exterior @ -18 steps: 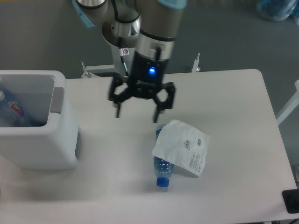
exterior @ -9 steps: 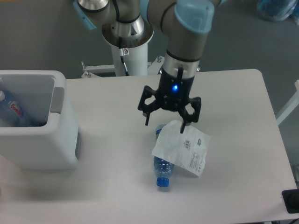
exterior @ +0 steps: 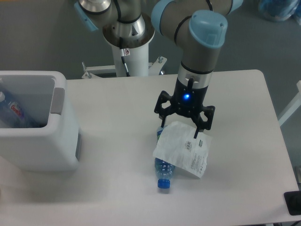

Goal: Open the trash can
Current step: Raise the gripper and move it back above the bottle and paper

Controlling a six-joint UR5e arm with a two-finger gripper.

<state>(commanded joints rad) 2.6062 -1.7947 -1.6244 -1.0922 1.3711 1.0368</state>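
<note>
Since the frame 1 s ago, the gripper (exterior: 179, 133) has travelled rightward across the table (exterior: 244, 122), from a position near the table's left-centre to one directly above the white package (exterior: 184, 149); nothing else has shifted.

Left: the trash can (exterior: 42, 146) stands at the left edge of the table, partly cut off by the frame. No lid covers its mouth, and the inside is visible, with a bottle or similar item (exterior: 11, 112) lying against the left wall. Its grey push-button strip (exterior: 58, 100) sits on the right rim, well apart from the arm. By this evidence the bin appears already open, so the task's single step reads as done or nearly so.

Centre: a clear plastic bottle (exterior: 163, 170) with a blue cap lies on its side, cap toward the camera. The package rests across its upper part, hiding the bottle's middle.

Centre-right: the gripper hangs with its 2 fingers spread wide and nothing between them; the right fingertip overlaps the package's top edge in this view, though actual contact cannot be confirmed. A blue indicator light (exterior: 186, 97) glows on the wrist body.

Judgement on the next move: if the bin counts as open, nothing further is needed there. The arm's position suggests it is lining up on the package or bottle, which would call for a descent and a centred closure.
</note>
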